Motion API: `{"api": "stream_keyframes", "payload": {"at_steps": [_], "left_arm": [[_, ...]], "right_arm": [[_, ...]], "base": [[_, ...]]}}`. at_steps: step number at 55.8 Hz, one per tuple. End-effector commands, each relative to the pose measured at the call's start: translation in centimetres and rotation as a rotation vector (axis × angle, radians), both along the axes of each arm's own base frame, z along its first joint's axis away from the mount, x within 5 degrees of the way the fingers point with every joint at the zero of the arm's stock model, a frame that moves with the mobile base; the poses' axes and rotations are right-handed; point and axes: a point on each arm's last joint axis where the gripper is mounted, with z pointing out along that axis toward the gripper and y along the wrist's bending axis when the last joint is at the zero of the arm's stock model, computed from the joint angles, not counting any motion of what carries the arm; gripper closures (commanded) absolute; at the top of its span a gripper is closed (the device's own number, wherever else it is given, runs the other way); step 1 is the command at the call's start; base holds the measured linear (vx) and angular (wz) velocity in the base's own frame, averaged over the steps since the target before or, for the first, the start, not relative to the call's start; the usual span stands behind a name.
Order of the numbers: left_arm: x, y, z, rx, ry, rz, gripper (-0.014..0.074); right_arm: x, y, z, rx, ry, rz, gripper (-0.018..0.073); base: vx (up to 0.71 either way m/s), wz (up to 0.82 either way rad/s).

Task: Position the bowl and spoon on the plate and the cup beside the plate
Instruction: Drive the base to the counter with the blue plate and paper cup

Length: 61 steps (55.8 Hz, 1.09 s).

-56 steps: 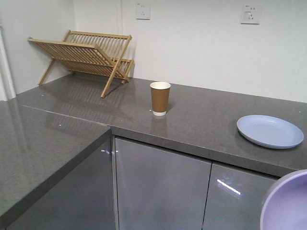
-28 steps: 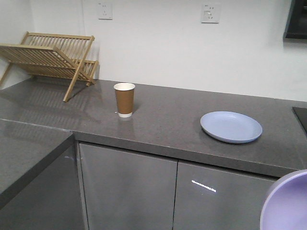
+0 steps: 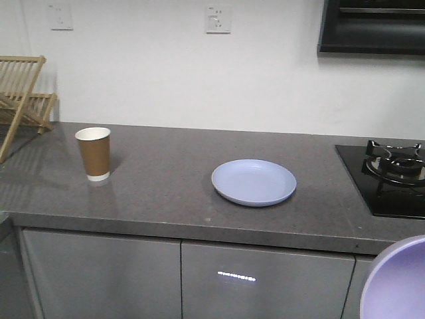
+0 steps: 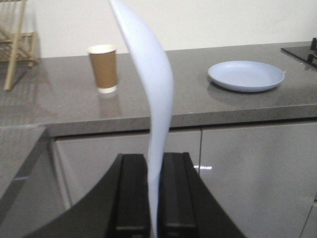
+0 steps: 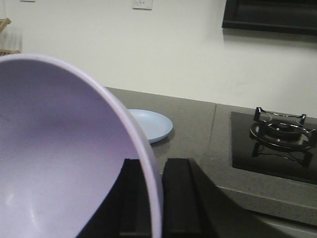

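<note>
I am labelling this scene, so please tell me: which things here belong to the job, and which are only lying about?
Belong to the job: plate, cup, bowl in the right gripper, spoon in the left gripper.
Only lying about: wooden dish rack, gas stove, wall sockets.

Polished speckled counter [image 3: 159, 199], glossy cabinet doors [image 3: 265, 286], paper cup [image 3: 94, 154], wooden rack [image 3: 40, 105].
</note>
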Motion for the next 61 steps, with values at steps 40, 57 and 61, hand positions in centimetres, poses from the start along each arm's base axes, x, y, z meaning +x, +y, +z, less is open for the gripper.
{"api": "stream_keyframes", "payload": {"at_steps": [40, 57, 61], "left_arm": [[0.08, 0.01, 1.45, -0.025, -0.094, 0.002, 0.0600], [0.08, 0.01, 1.45, -0.025, -0.094, 0.002, 0.0600], [0.08, 0.01, 1.45, -0.025, -0.094, 0.002, 0.0600]], "right_arm": [[-0.05, -0.46, 1.55, 0.023, -0.088, -0.050, 0.0568], [-0.05, -0.46, 1.55, 0.023, -0.088, -0.050, 0.0568], [-0.05, -0.46, 1.55, 0.023, -0.088, -0.050, 0.0568]], "base": [[0.29, -0.13], [0.37, 0.05], [0.35, 0.00]]}}
